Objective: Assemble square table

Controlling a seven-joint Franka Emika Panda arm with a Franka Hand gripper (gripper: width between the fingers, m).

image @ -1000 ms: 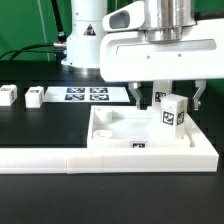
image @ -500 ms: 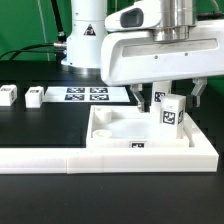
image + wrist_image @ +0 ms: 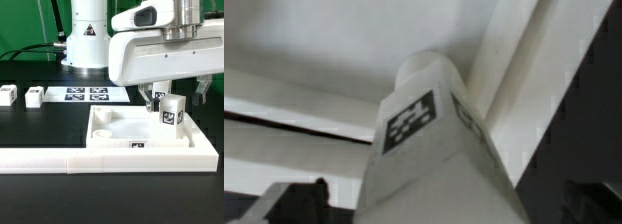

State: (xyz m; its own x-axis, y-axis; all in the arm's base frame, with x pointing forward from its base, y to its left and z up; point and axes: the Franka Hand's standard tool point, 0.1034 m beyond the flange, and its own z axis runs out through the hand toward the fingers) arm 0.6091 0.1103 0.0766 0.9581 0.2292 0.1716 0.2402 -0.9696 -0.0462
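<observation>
**Risk:** leg (image 3: pixel 172 113) stands upright on tabletop (image 3: pixel 150 150), near corner at exterior view's right. Leg may tip or skew if finger clips it during closing or sideways travel. Likely cause is off-centre squeeze.

**Gripper** (image 3: pixel 177 100)**:** fingers (image 3: pixel 152 101) spread wide, straddling leg, nothing held. Finger at exterior view's left sits just beside leg; contact probably absent, view too coarse to settle.

**Wrist view:** leg (image 3: pixel 434 150) fills frame, tag toward camera.

**Spare legs** (image 3: pixel 10 96)**:** two, well apart from tabletop, on table (image 3: pixel 40 125) at exterior view's left.
</observation>
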